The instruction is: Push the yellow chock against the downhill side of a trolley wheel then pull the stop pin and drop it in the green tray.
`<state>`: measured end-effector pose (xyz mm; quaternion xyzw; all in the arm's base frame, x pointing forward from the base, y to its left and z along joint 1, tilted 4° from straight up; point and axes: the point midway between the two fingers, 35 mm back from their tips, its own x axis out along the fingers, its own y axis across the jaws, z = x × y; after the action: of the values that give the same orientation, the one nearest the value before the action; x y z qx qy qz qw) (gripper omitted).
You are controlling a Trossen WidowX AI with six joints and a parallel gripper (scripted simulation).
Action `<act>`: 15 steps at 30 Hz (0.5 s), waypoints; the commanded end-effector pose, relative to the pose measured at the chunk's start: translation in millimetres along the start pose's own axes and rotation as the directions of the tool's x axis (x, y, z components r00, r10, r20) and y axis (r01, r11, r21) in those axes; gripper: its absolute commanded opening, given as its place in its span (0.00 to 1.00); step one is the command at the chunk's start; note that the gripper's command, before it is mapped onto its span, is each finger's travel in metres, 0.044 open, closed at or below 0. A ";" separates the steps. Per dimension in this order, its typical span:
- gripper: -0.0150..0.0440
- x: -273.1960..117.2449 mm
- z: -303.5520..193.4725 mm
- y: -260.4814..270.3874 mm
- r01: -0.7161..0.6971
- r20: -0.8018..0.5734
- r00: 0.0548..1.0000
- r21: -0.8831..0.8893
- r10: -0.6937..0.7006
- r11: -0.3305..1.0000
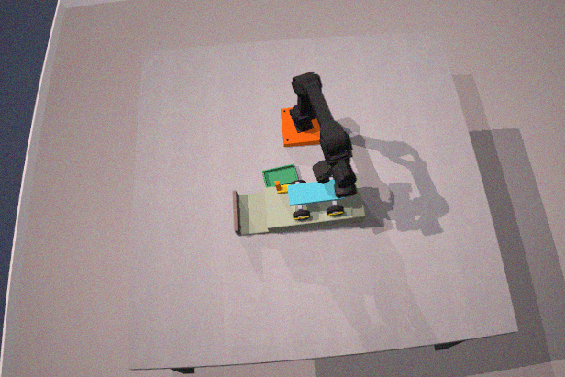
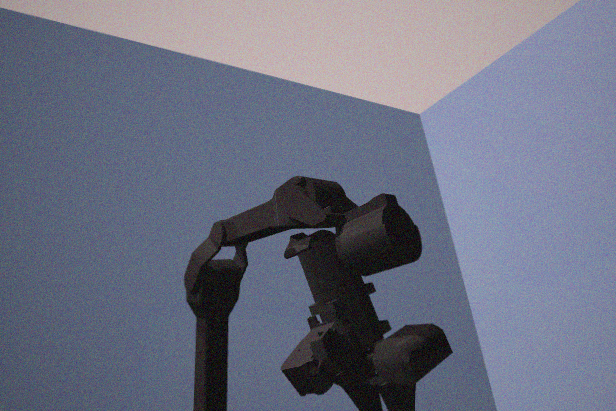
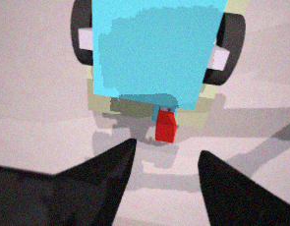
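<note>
The blue trolley stands on the pale ramp. The yellow chock with its orange handle lies at the trolley's downhill end, by the far-side wheel; the deck hides its uphill end, so contact with the wheel cannot be told. The red-headed stop pin is at the trolley's uphill end; the arm hides it in the top view. My gripper is open and empty, above the uphill end, with the pin head just ahead of the gap between its fingertips. The green tray beside the ramp looks empty.
A brown end board stands across the ramp's low end. The arm's orange base plate is behind the tray. Near-side wheels stick out beside the deck. The exterior view shows only the arm and walls.
</note>
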<state>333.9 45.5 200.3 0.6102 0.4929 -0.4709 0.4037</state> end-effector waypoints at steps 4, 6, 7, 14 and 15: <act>0.58 9.1 -1.0 0.2 0.000 -0.004 1.000 0.007 0.000 1.000; 0.58 12.2 -1.0 0.3 0.000 -0.004 1.000 0.007 0.000 1.000; 0.58 13.7 -1.1 0.3 0.000 -0.004 1.000 0.007 0.000 1.000; 0.58 24.2 -1.3 0.2 0.000 -0.005 1.000 0.007 0.000 1.000; 0.58 25.6 -1.4 0.2 0.000 -0.005 1.000 0.007 0.000 1.000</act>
<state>336.1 50.8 180.5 0.6113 0.4925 -0.4709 0.4026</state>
